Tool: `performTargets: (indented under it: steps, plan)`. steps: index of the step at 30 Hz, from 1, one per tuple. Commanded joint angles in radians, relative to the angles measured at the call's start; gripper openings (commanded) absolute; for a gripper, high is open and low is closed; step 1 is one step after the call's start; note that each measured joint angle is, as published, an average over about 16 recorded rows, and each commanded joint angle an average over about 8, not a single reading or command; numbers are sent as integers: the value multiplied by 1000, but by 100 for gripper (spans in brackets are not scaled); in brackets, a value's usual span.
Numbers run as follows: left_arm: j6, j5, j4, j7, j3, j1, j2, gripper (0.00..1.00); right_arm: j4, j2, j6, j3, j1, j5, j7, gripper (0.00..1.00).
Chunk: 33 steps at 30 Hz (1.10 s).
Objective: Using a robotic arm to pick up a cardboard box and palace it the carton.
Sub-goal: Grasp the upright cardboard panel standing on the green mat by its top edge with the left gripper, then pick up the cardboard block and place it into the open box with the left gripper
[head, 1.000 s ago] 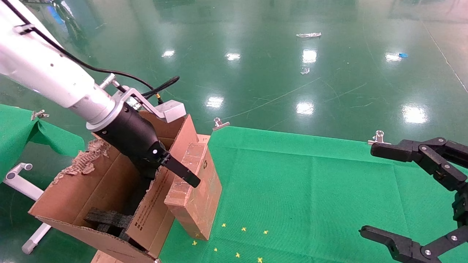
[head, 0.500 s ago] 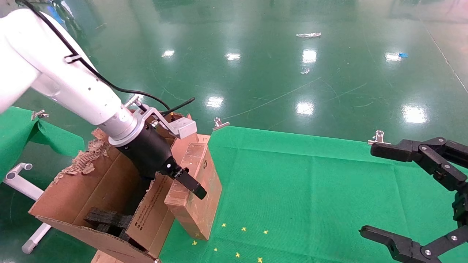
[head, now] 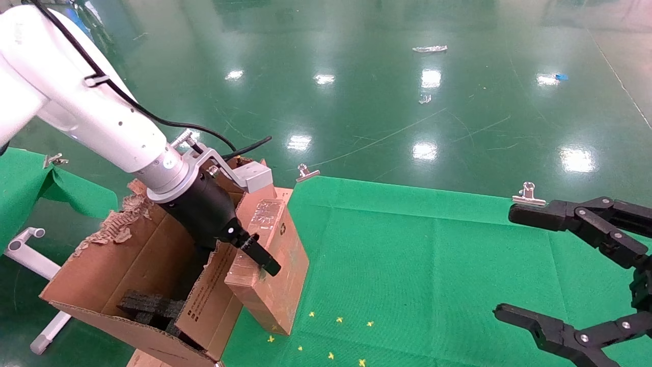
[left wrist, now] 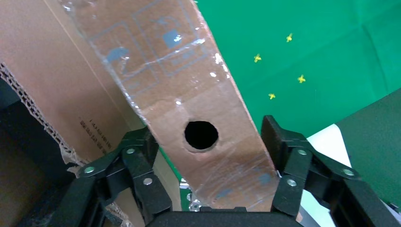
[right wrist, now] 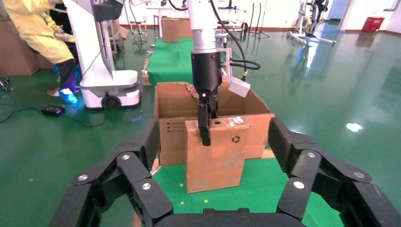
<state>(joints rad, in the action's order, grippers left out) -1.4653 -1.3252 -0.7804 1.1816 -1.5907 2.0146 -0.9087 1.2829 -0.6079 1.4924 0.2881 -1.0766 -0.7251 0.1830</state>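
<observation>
The cardboard box [head: 270, 265] stands tilted on the green cloth [head: 433, 265], leaning against the right flap of the carton [head: 137, 275]. The left gripper [head: 249, 255] straddles its upper edge. The right gripper [head: 514, 265] hangs spread wide, far right.

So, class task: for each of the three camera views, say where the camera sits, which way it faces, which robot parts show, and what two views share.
Head view: high on the robot, facing forward and down at the green table; shows the white left arm and left gripper on the cardboard box, and the open right gripper.
Left wrist view: on the left wrist, facing along its fingers astride the box.
Right wrist view: on the parked right arm, facing across the table at the carton, own fingers in front.
Shared: head and right wrist views show the left gripper on the box.
</observation>
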Motion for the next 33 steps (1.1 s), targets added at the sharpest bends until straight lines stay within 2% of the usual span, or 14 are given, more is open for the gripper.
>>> performTargets:
  steps: [1, 16, 21, 26, 33]
  plan:
    - [3, -5, -17, 9, -2, 2, 5, 0, 0, 0, 0, 0, 0, 0, 0, 0]
    - [53, -13, -204, 26, 20, 39, 81, 0, 0, 0, 0, 1, 0, 1, -1, 0]
    - [80, 36, -304, -52, 84, 101, 158, 0, 0, 1, -1, 1, 0, 1, -1, 0]
    - [84, 61, -372, -166, 164, 218, 265, 0, 0, 1, -1, 2, 0, 1, -1, 0]
    - [34, 31, -317, -282, 223, 350, 406, 0, 0, 1, -1, 2, 0, 2, -1, 0]
